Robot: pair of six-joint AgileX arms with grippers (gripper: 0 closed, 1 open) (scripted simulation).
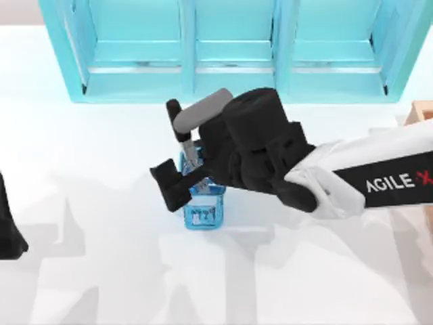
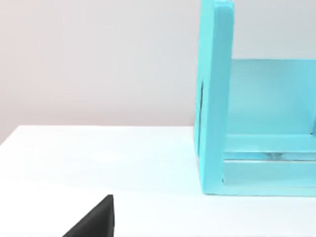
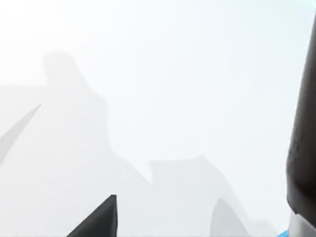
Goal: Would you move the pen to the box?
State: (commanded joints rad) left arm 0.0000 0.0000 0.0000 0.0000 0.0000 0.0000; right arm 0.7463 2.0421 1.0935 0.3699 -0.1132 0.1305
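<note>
Top view, right arm: reaches in from the right edge to mid-worktop; white forearm with AGILE X print, black wrist block.
Top view, right end effector: over the blue cup, two black fingers spread, one up near the shelf side, one down at the cup's left rim.
Top view, pen: between those fingers, tilted, its lower end at or in the cup mouth; black cap end not clear from here. Fingers look apart on either side of it; contact can't be confirmed, so clamp state: cannot tell.
Top view, cup: upright on the white worktop, centre, just in front of the shelf.
Top view, shelf: big cyan unit across the back edge, three bays.
Top view, box: light-brown corner at the right edge, well apart from cup and pen.
Top view, left arm: parked at the left edge, black part in shot.
Left wrist view: cyan shelf side wall and one bay, white worktop, one black fingertip low in shot; left end effector state: cannot tell.
Right wrist view: white worktop with arm shadows, a black fingertip, and the pen's dark cap with pale barrel below it at the frame edge.
</note>
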